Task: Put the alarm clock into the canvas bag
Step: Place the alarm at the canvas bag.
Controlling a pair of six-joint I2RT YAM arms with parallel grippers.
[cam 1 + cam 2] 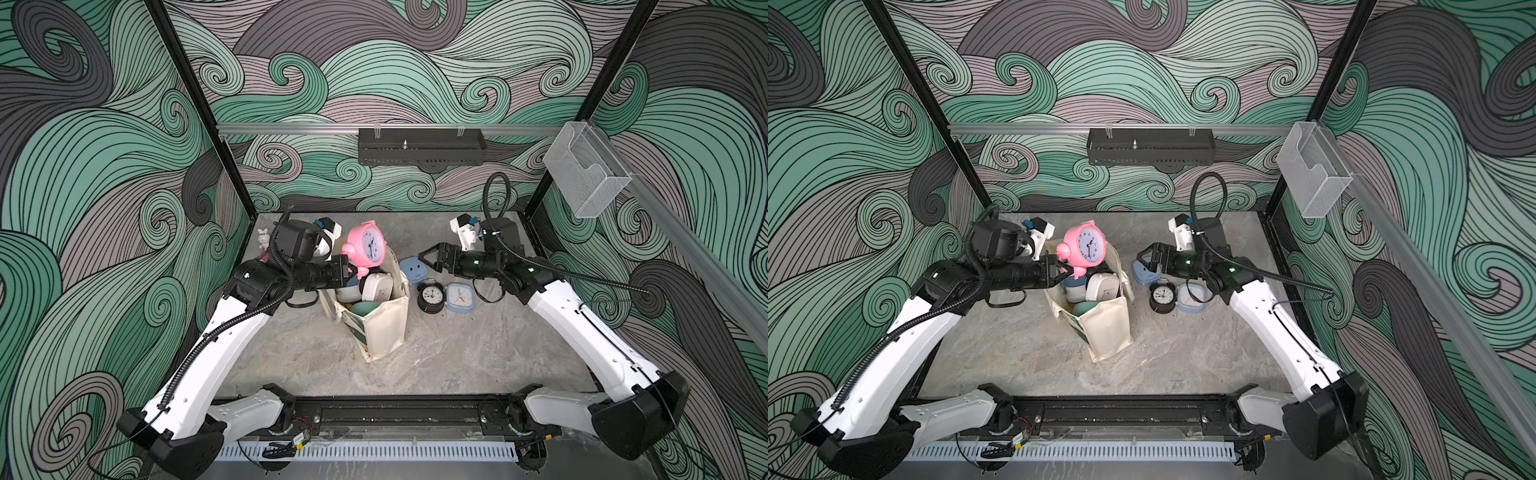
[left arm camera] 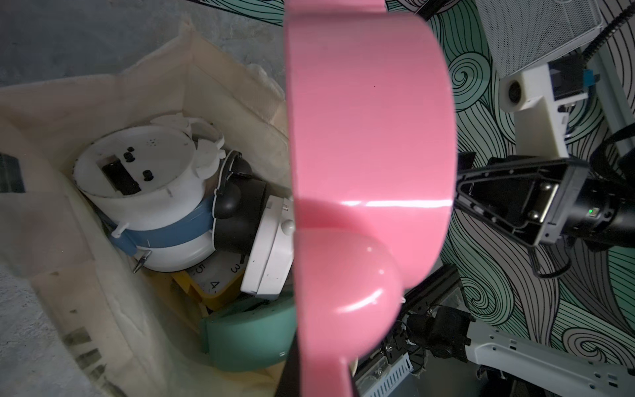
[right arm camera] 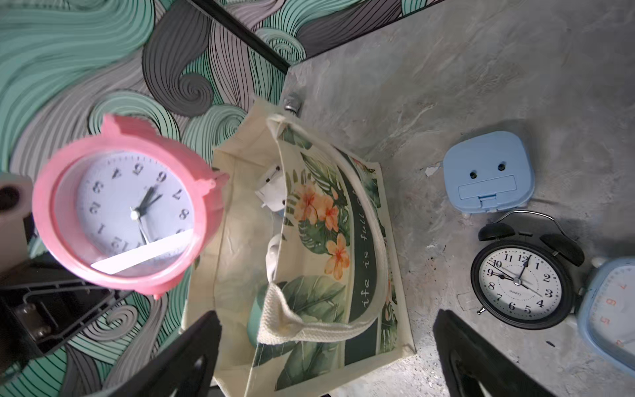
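Left fingers (image 1: 1062, 268) clamped on pink alarm clock (image 1: 1086, 245), raised over open canvas bag (image 1: 1111, 328), right fingers (image 3: 460, 340) spread apart, empty

Both top views put you high above the near edge of the worktop (image 1: 457, 353), looking steeply down and toward the back wall (image 1: 374, 62). They are far enough off to take in the whole worktop. They sit side by side and share nearly everything. The left wrist view looks from close range down into the open mouth of the canvas bag (image 2: 220, 89), with the pink alarm clock (image 2: 371, 137) very near the lens. The right wrist view looks down and across the worktop at the bag's printed side, also from near. Both wrist views share the bag and the pink alarm clock.
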